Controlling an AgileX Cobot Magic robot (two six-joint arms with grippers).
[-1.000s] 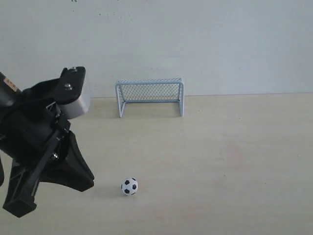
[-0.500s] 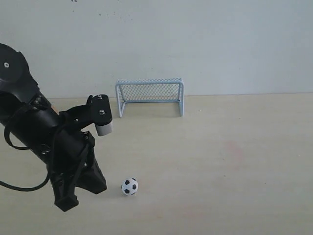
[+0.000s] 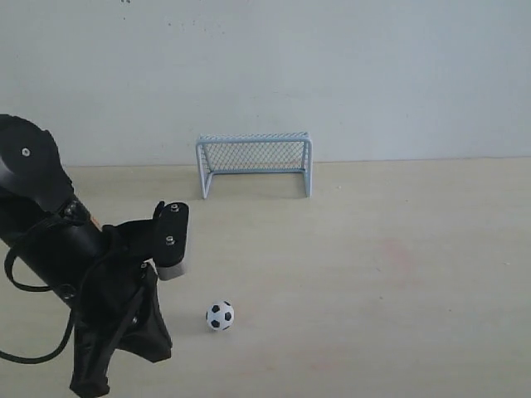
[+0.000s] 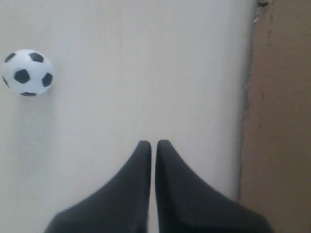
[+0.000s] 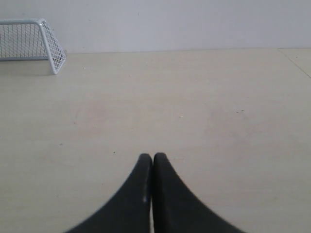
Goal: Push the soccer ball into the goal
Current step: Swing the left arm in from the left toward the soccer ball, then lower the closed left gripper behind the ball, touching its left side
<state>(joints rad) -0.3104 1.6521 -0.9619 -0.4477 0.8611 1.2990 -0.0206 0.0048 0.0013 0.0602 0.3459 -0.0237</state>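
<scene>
The soccer ball (image 3: 220, 316) rests on the pale table, well in front of the goal (image 3: 254, 163), which stands against the back wall with its mouth facing the ball. My left gripper (image 3: 90, 383) hangs low at the near left, fingers shut and empty, to the left of the ball and apart from it. In the left wrist view the soccer ball (image 4: 26, 73) lies off to one side of the shut left gripper (image 4: 153, 143). My right gripper (image 5: 153, 156) is shut and empty, and a corner of the goal (image 5: 31, 39) shows far ahead of it. The right arm is outside the exterior view.
The table's edge (image 4: 248, 121) runs close beside the left fingertips, with a brown surface (image 4: 279, 121) beyond it. A plain white wall (image 3: 332, 75) stands right behind the goal. Bare tabletop (image 3: 373, 265) lies between ball and goal and to the right.
The left arm has swung in from the left edge, then dropped lower towards the near table edge. The ball and the goal have not moved.
</scene>
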